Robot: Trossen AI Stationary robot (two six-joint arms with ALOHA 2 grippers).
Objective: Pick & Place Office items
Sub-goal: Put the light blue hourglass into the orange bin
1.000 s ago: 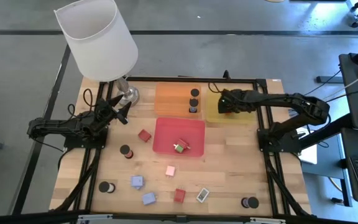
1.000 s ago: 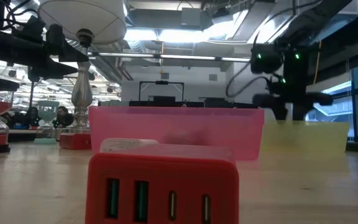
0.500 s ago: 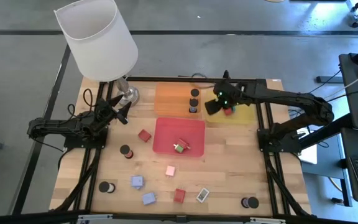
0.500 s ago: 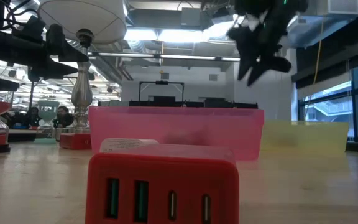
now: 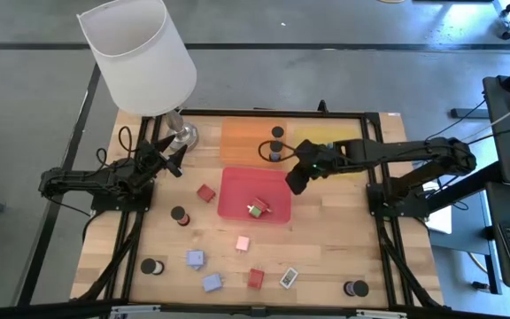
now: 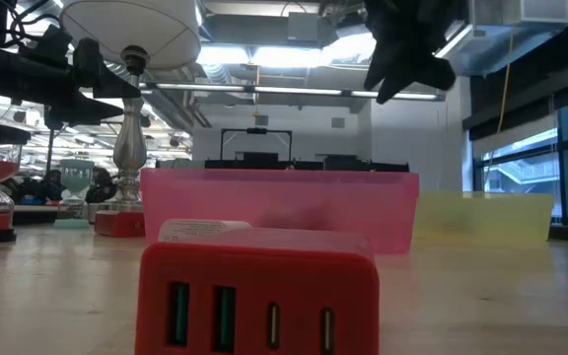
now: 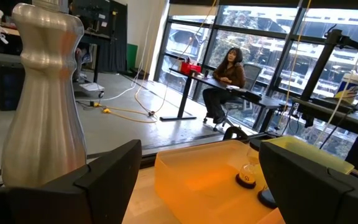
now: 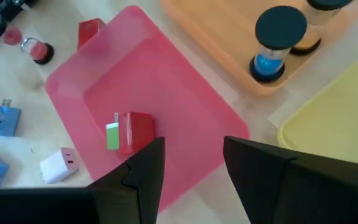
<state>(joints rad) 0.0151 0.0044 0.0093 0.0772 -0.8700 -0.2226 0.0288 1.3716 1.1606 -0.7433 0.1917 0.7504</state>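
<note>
Office items scattered before me, a few already in trays

A red block with a green piece beside it lies in the red tray; two black-capped cylinders stand in the orange tray; red, pink, lavender-blue blocks, black cylinders and a white rectangle lie loose on the worktop.

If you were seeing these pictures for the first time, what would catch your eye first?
The big white-shaded lamp towers at the table's far left corner. Beside it, three flat trays stand out: an orange tray and a yellow tray along the far edge, and a red tray in the middle holding a red and green block. The right arm's tool, open and empty, hangs over the red tray's right edge.
</note>
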